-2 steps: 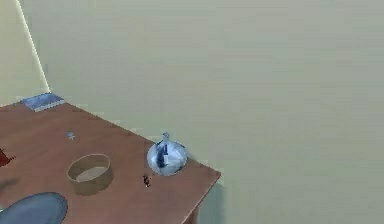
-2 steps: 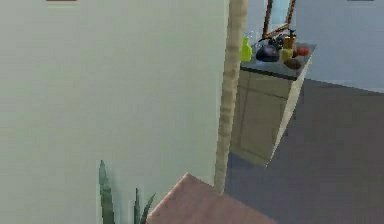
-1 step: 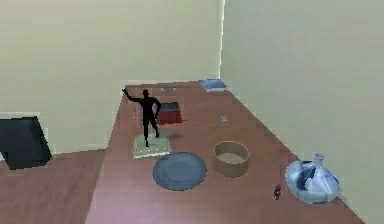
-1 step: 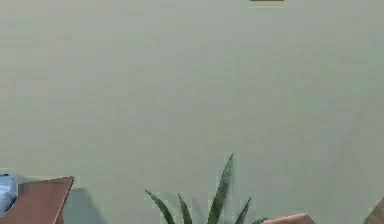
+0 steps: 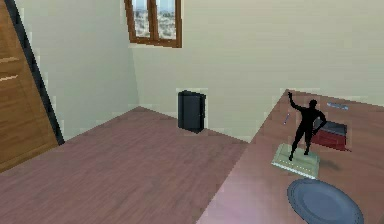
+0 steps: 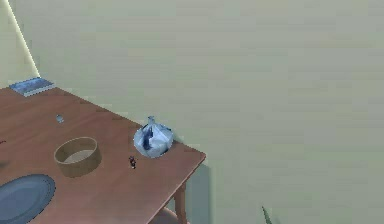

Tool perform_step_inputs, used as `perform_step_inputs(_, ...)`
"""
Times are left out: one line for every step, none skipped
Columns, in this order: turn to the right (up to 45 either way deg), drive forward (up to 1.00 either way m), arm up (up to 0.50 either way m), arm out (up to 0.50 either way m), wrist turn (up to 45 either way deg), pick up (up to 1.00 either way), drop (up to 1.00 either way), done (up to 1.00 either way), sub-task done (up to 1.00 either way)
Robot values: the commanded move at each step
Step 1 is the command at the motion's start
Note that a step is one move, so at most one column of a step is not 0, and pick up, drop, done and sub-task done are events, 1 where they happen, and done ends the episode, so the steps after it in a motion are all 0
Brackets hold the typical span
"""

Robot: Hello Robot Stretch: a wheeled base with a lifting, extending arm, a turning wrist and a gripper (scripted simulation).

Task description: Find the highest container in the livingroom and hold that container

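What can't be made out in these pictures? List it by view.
Forward view: the window is cut off by the top edge, the dark plate by the bottom edge.
Forward view: the flat dark red thing is partly hidden behind the statue.
Arm side view: the small dark thing on the table is too small to name.
Arm side view: the green tip is cut off by the bottom edge.

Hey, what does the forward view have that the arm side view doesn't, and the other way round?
Forward view's own: a wooden door, a window, a black box on the floor by the wall, and a black statue on the table. Arm side view's own: a tan round bowl and a crumpled blue-white thing. Both: the wooden table, likely the same dark plate, and pale wall.
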Motion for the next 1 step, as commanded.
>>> perform_step_inputs(0.0, 0.00, 0.50, 0.00, 0.0, 0.00, 0.00, 0.00, 0.00)
